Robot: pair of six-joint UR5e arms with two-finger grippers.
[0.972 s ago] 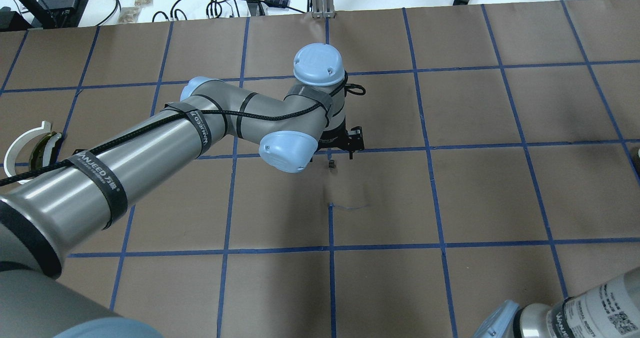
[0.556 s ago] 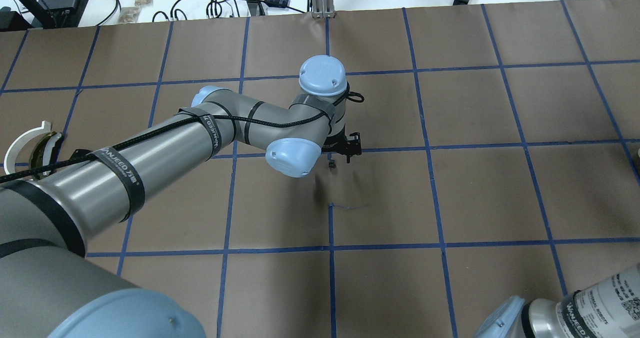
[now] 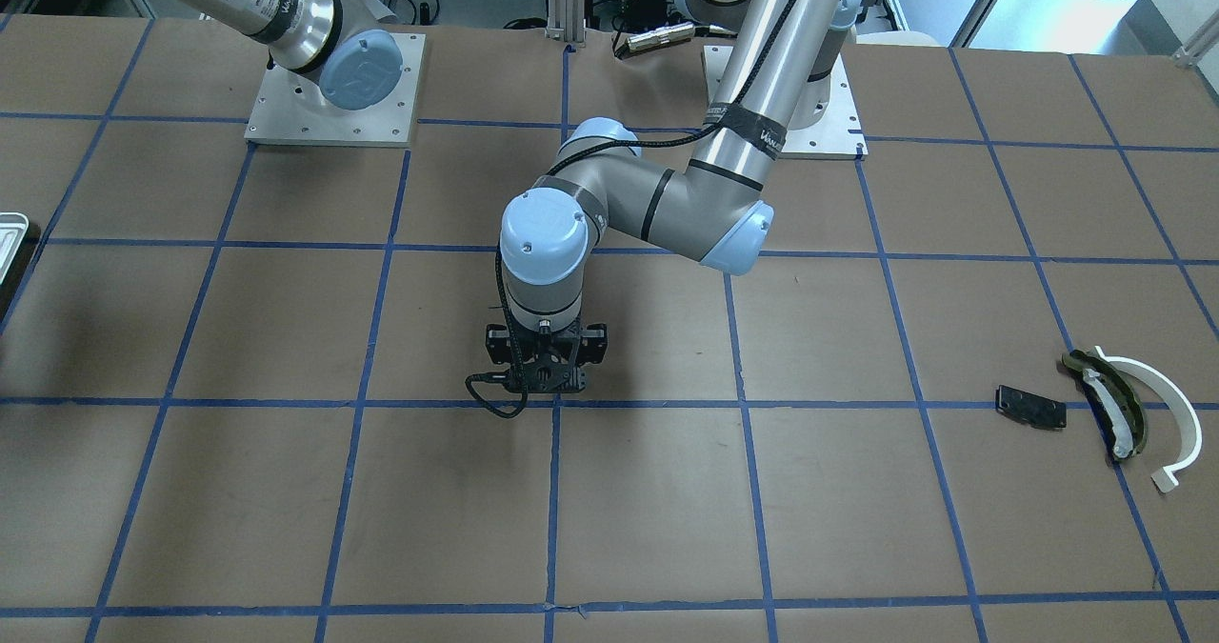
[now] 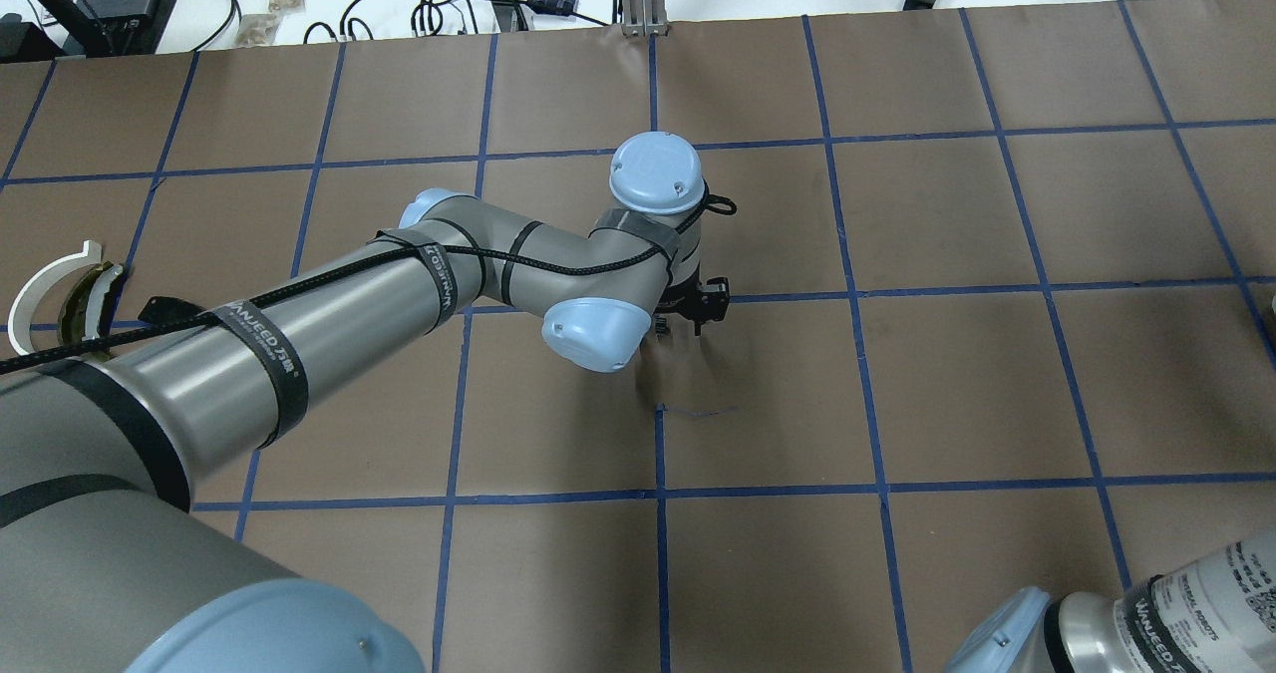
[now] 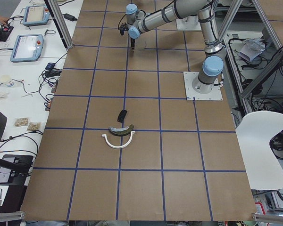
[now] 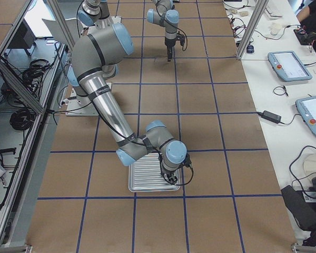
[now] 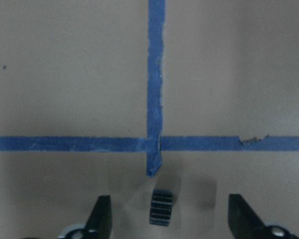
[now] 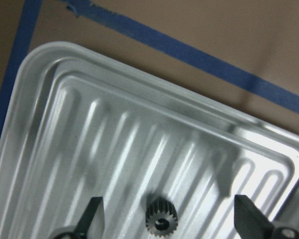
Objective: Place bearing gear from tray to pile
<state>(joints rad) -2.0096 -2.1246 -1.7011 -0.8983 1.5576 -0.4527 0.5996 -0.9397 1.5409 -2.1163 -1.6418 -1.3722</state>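
Straddling bearing gear (image 7: 161,207), left gripper (image 7: 169,199) splayed.

Right wrist and right-end cameras both overlook the tray (image 8: 114,149).

**Two gears, one tray, three pile parts**

Two gears: one gear (image 7: 161,207) lies on the paper between the left gripper (image 7: 169,219) fingers. A second gear (image 8: 161,217) lies between the right gripper (image 8: 170,219) fingers, on the tray (image 8: 45,64). There is one tray, under the right gripper. The pile (image 5: 120,131) has three parts, well apart from both grippers: one white arc (image 3: 1167,383), one olive piece (image 3: 1114,405) and one black plate (image 3: 1030,407). There are two arms (image 3: 752,81), two grippers and two base plates (image 3: 276,119).
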